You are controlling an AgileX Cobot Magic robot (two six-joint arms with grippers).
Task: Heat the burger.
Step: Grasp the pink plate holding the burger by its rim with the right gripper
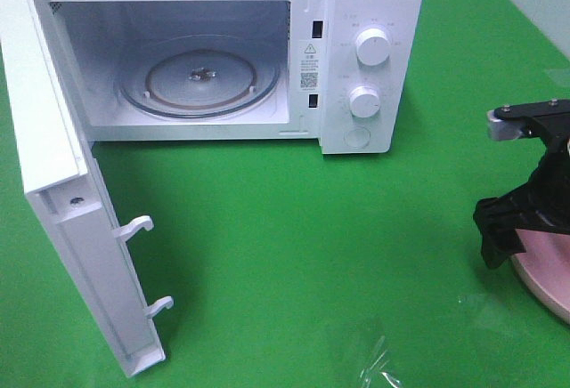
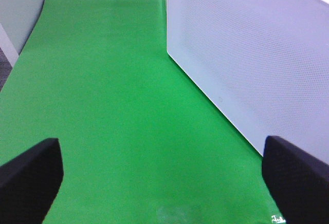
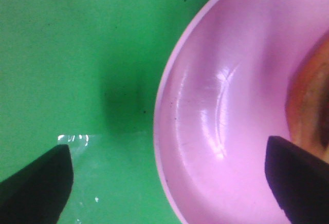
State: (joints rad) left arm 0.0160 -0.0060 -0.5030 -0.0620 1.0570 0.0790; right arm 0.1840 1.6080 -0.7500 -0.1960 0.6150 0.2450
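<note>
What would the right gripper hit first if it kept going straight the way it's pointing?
Likely the pink plate's rim: the right gripper, open, straddles it, green mat on one side, the burger on the other. Depth is unclear.

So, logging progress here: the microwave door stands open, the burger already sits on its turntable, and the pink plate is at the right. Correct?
No: the turntable is bare in the exterior high view; the right wrist view shows the burger on the pink plate. The rest stands.
</note>
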